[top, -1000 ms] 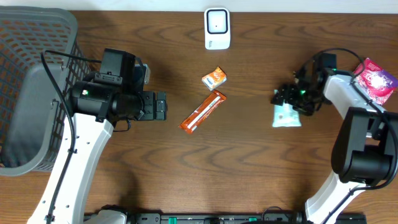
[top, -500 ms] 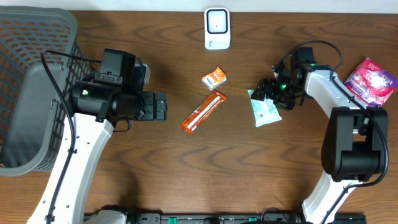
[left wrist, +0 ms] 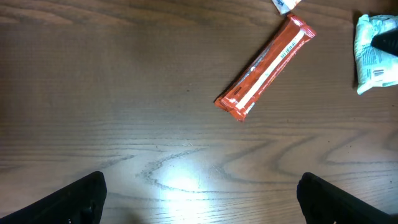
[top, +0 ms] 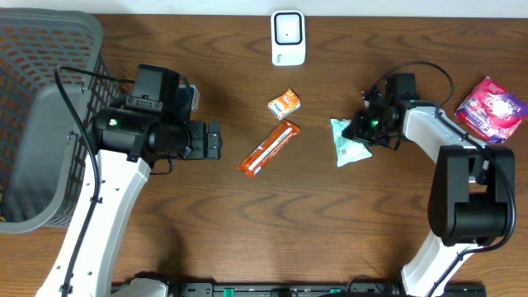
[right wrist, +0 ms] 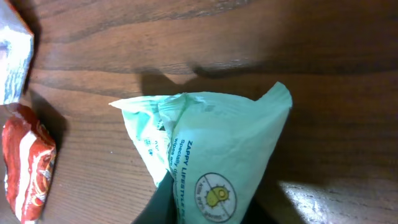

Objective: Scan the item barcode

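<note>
A mint-green packet (top: 345, 143) lies right of centre on the wooden table, and my right gripper (top: 364, 129) is shut on its right end. In the right wrist view the green packet (right wrist: 211, 146) bulges up between my dark fingers (right wrist: 158, 208), with printed text and a round logo showing. No barcode shows on it in that view. The white scanner (top: 288, 37) stands at the far edge, centre. My left gripper (top: 216, 142) hovers open over bare wood, left of an orange bar (top: 270, 148). Its fingertips (left wrist: 81, 199) stand wide apart in the left wrist view.
A small orange packet (top: 284, 103) lies just beyond the orange bar (left wrist: 266, 67). A pink packet (top: 492, 106) sits at the far right. A grey mesh basket (top: 41, 124) fills the left side. The green packet (left wrist: 375, 53) shows at the left wrist view's right edge.
My right arm has swung left and carried the green packet toward the centre. Its jaws have closed tight on the packet. The left arm has not moved.
</note>
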`<state>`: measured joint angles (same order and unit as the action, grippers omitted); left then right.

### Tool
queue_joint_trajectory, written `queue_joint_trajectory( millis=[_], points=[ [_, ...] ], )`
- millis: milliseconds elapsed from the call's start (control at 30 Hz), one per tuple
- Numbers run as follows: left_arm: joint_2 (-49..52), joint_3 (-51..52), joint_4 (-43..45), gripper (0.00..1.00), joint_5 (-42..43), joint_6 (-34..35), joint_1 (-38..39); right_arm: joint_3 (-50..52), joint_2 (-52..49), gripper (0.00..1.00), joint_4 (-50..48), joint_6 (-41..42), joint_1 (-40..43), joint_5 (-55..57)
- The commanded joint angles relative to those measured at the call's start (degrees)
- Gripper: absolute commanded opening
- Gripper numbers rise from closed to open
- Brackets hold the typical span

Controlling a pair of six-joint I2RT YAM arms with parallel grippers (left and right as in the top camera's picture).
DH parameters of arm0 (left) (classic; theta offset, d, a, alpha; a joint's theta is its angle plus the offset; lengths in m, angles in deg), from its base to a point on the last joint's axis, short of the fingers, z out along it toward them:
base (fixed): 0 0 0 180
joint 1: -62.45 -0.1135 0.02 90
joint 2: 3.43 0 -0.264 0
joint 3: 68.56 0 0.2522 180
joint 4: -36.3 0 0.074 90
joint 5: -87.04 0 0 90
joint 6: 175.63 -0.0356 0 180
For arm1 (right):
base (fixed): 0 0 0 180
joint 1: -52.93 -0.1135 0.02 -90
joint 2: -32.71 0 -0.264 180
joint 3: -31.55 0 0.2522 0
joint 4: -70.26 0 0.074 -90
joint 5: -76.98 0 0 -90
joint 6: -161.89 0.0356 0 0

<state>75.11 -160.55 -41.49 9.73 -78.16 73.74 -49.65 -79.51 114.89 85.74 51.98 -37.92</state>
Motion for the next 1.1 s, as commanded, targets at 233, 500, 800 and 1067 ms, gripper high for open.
queue_joint_trajectory(
  millis=[233, 500, 800, 1067],
  points=[
    [0.0, 0.1, 0.0, 0.98, -0.5, 0.1, -0.2, -7.9, 4.7, 0.01, 10.0, 1.2, -1.0, 24.0],
    [0.0, 0.1, 0.0, 0.98, -0.5, 0.1, -0.2, -8.3, 4.3, 0.01, 13.4, 9.7, -11.0, 76.8],
    [0.0, 0.1, 0.0, 0.98, -0.5, 0.1, -0.2, -8.3, -8.5, 0.24, 10.7, 11.3, -20.7, 73.6],
    [0.0, 0.1, 0.0, 0.98, -0.5, 0.1, -0.2, -28.4, -6.3, 0.94, 23.2, 11.4, -23.4, 60.5]
  ],
)
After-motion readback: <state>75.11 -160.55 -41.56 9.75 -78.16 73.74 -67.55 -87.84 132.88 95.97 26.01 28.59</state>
